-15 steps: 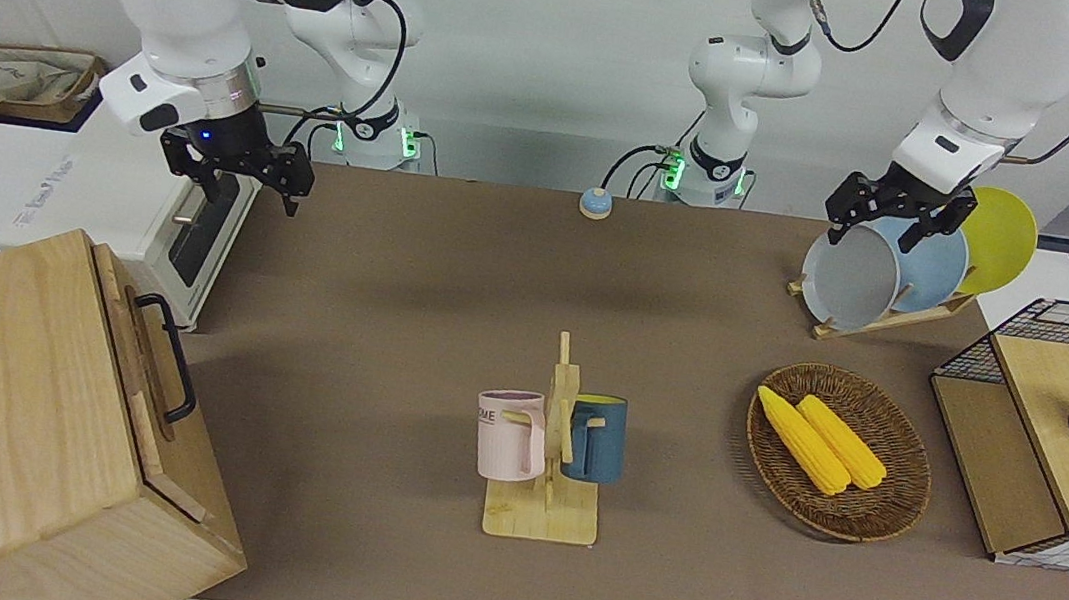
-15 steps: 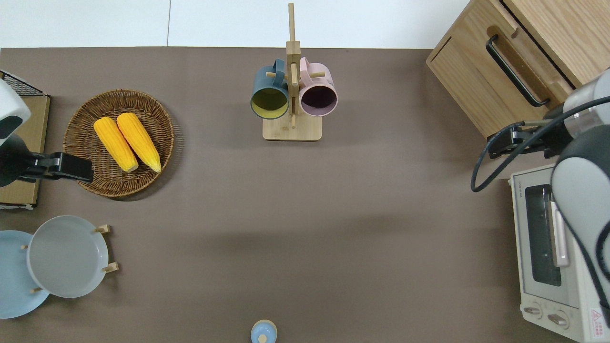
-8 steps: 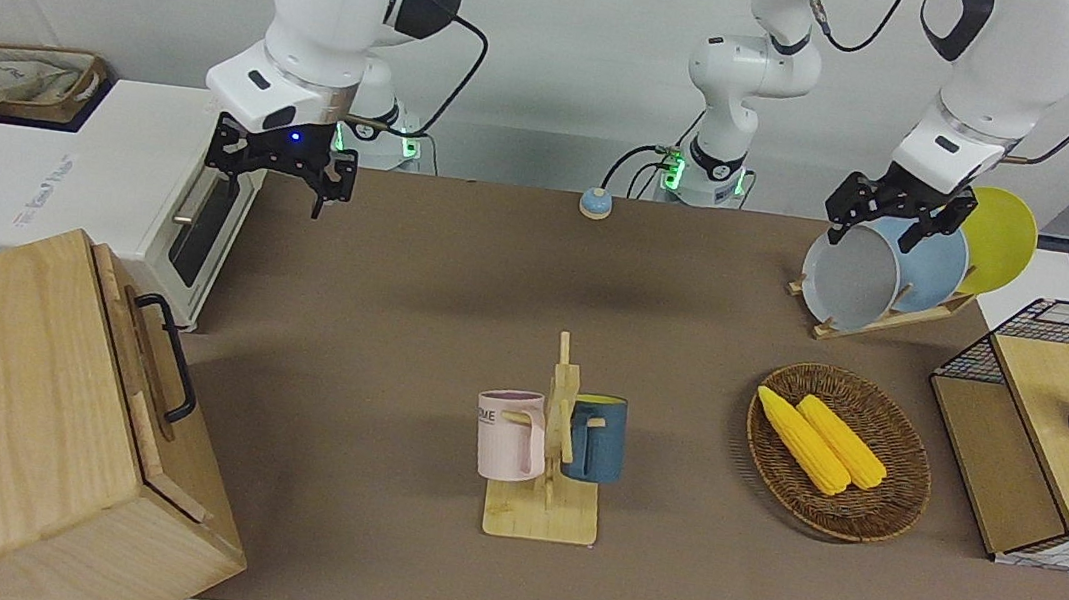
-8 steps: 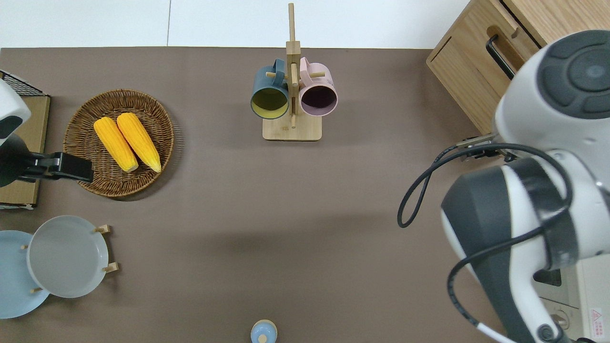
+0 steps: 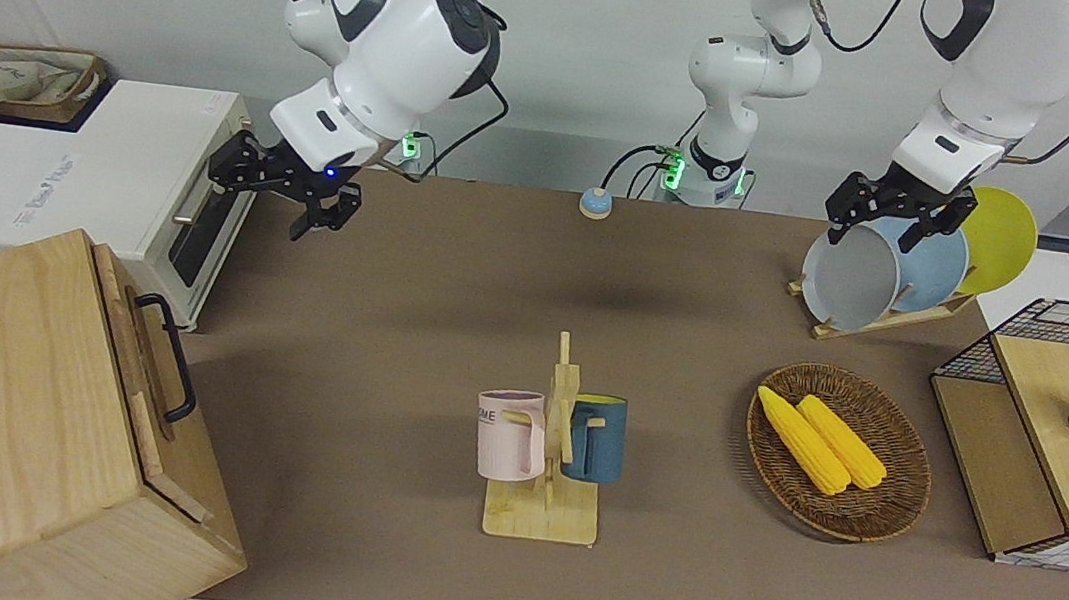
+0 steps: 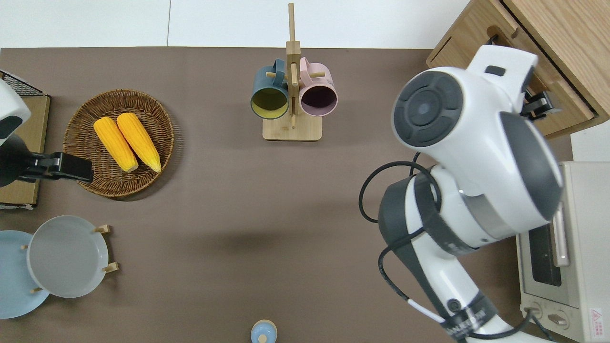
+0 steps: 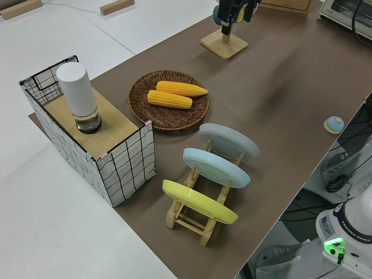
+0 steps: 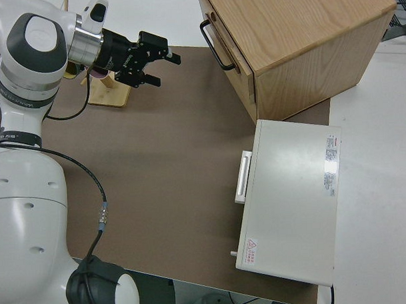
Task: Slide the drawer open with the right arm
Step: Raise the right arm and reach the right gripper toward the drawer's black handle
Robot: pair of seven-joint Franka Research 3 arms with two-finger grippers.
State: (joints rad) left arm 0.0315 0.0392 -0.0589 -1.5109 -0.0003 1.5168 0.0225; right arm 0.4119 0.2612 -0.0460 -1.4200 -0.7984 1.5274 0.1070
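Note:
The pale wooden cabinet (image 5: 10, 401) stands at the right arm's end of the table. Its drawer (image 5: 133, 335) looks flush with the cabinet front, and its black loop handle (image 5: 169, 357) is free. It also shows in the right side view (image 8: 233, 57) with the handle (image 8: 216, 46). My right gripper (image 5: 270, 191), blue light on the wrist, is open and empty in the air. It points at the drawer front, a short gap from the handle (image 8: 159, 68). In the overhead view the arm hides most of the handle, and the gripper (image 6: 538, 102) is over the drawer front. The left arm is parked, its gripper (image 5: 875, 228) open.
A white toaster oven (image 5: 155, 186) stands beside the cabinet, nearer to the robots. A mug rack (image 5: 551, 463) with two mugs stands mid-table. A wicker basket (image 5: 899, 503) with corn, a plate rack (image 5: 890, 270) and a wire-mesh box (image 5: 1052, 440) are toward the left arm's end.
The right arm has swung away from the toaster oven toward the cabinet, and its gripper has turned to face the drawer handle. The left arm has not moved.

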